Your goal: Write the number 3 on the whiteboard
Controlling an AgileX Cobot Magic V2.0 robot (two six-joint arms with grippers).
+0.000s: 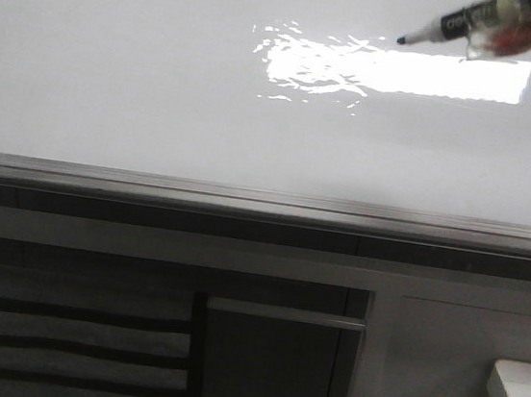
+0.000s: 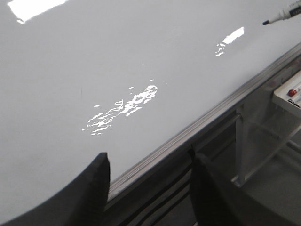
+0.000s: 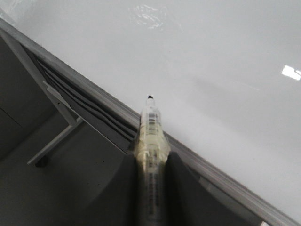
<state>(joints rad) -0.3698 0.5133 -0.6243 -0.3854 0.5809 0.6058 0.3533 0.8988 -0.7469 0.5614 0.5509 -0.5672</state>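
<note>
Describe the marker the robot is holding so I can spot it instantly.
Find the whiteboard and its bright glare. At the glare's upper right, the marker slants in, its dark tip pointing left. Unlike the markers in the tray at lower right, it is uncapped, clamped in the right gripper's jaws.

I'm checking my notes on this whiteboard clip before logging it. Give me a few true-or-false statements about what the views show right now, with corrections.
1. The right gripper is shut on a marker. True.
2. The number 3 is already drawn on the whiteboard. False: no dark stroke shows on the board in any view.
3. The marker's cap is on. False: its dark tip is bare.
4. The left gripper holds nothing, its fingers apart. True.
5. The tray of markers sits on the whiteboard's surface. False: it sits below the board's grey rail, at the lower right of the front view.
</note>
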